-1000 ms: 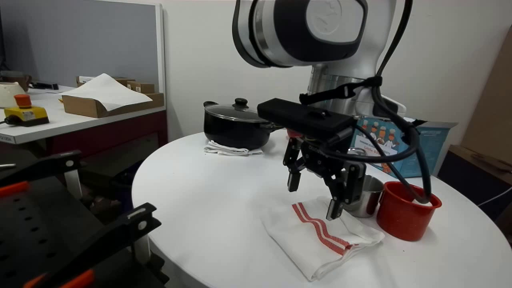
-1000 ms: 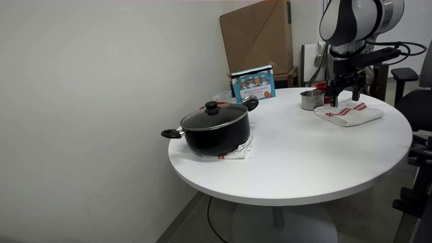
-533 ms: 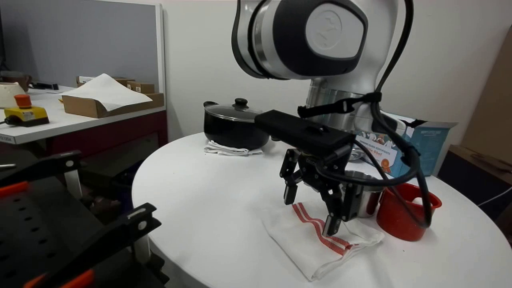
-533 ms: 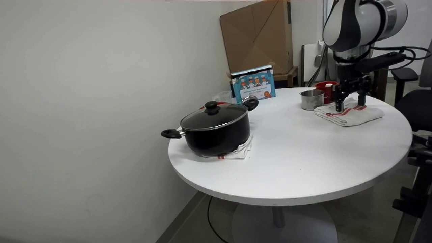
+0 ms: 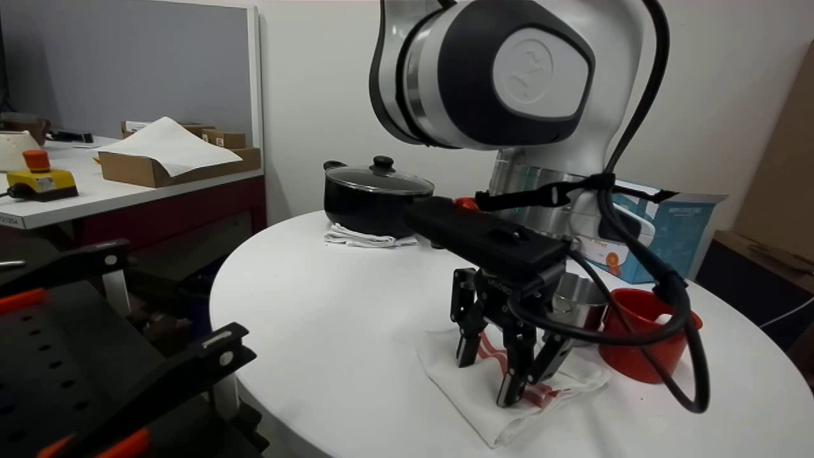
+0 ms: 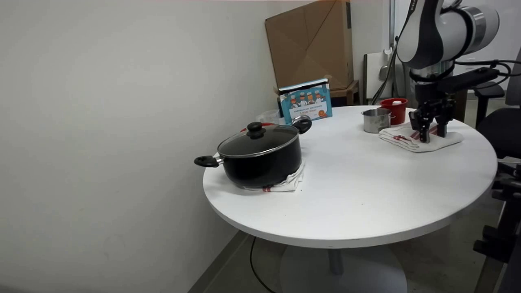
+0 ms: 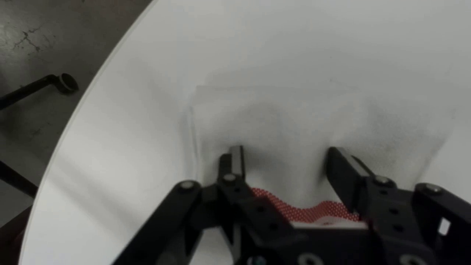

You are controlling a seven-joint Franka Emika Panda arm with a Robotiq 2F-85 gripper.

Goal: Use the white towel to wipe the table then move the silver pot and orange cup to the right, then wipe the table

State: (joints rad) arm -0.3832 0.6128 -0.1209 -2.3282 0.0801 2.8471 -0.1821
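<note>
The gripper (image 5: pixel 488 374) points down onto the white towel (image 5: pixel 474 391), its 2 fingers (image 7: pixel 237 162) spread wide, with cloth below and between them. The tips look to be at the towel's surface; whether they press into it I cannot tell. In the wrist view a red stripe (image 7: pixel 301 215) runs in a wavy line between the fingers. The towel lies folded near the rim of the round white table (image 6: pixel 346 203).

Just beside the towel, in both exterior views, stands the silver pot (image 6: pixel 375 123), upright. Next to it is the red cup (image 6: pixel 399 113) (orange, by the task's wording), also upright, with a white object (image 5: pixel 663 318) in it too small to name. I cannot tell whether pot and cup touch. In an exterior view a black cable (image 5: pixel 673 285) from the arm (image 5: pixel 509 76) hangs across the cup.

Well apart from these, a black pot (image 6: pixel 260 167) sits with its glass lid (image 6: pixel 264 144) on, resting on another cloth (image 6: pixel 291 185). Behind it are a clear tub (image 6: pixel 268 117) and a red thing (image 6: pixel 266 123), mostly hidden. A blue box (image 6: pixel 307 110) with 4 cartoon cooks (image 6: pixel 309 97) stands near the wall (image 6: pixel 122 122), and a brown carton (image 6: pixel 311 49) rises behind it. On a desk (image 5: pixel 108 192) in an exterior view sits a yellow switch (image 5: pixel 48 184) with a red knob (image 5: pixel 36 160).
</note>
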